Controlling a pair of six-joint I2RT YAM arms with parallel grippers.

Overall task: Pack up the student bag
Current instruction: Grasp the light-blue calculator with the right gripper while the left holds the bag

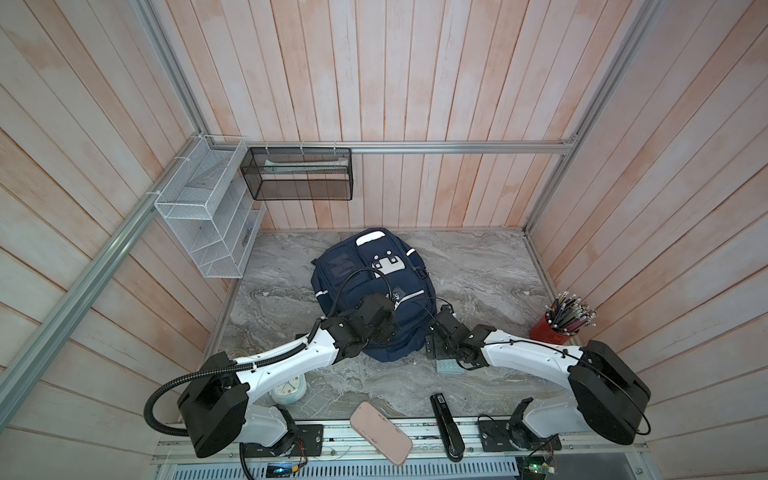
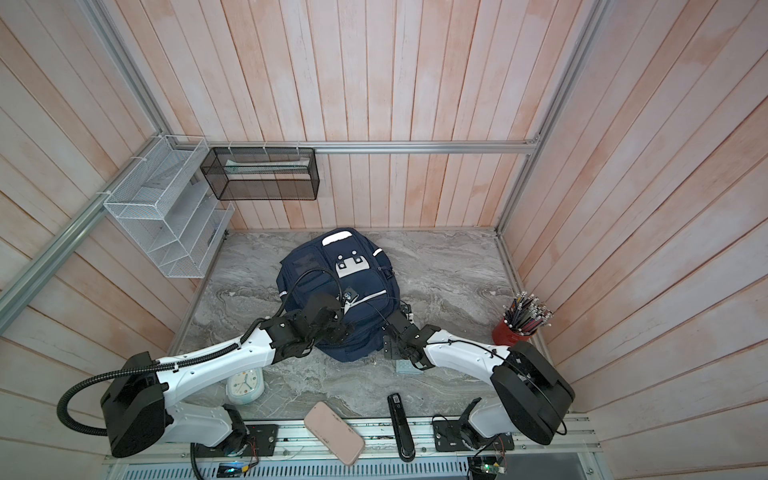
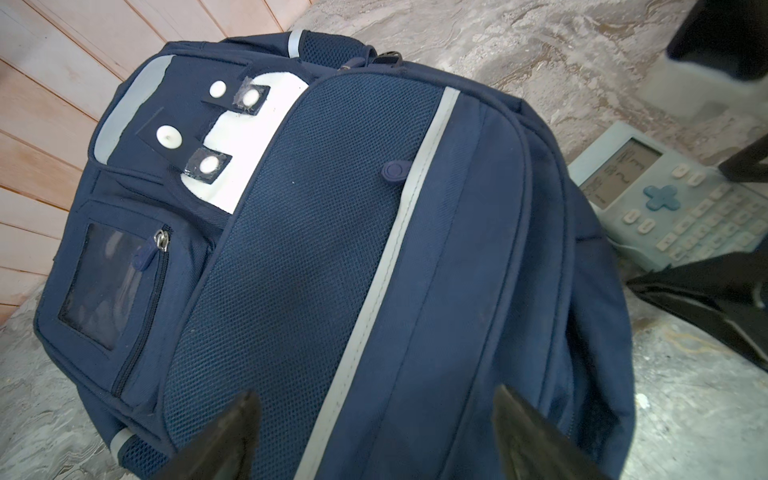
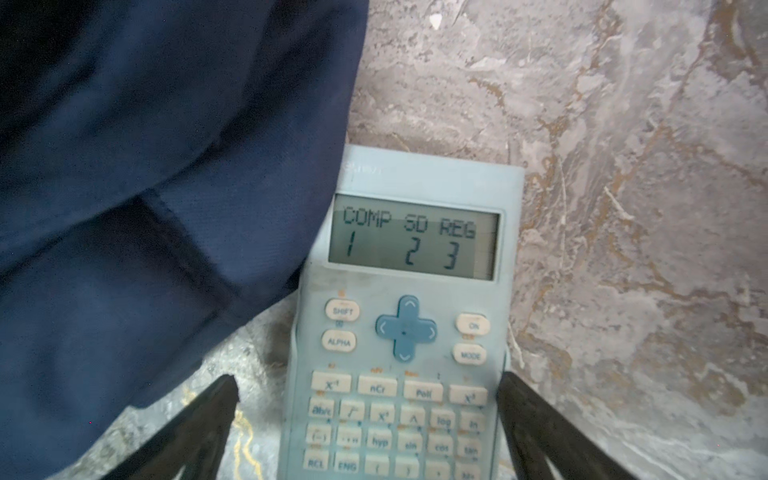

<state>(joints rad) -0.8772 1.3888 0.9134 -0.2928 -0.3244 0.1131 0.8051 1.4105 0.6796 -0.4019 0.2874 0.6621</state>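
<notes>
Bare marble table (image 1: 490, 270) right of student bag (image 1: 357, 270), calculator (image 4: 405, 332) flat just beside bag's edge, pencil cup (image 1: 548, 332) near right wall

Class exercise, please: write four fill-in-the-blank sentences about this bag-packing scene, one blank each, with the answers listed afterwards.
1. The calculator screen reads COMP, SD and ____.
2. The pencils stand in a ____ cup.
3. The right gripper has its jaws ____, one on either side of the calculator.
4. The student bag shows ____ round white studs on its front.
Answers: REG; red; open; four.
</notes>
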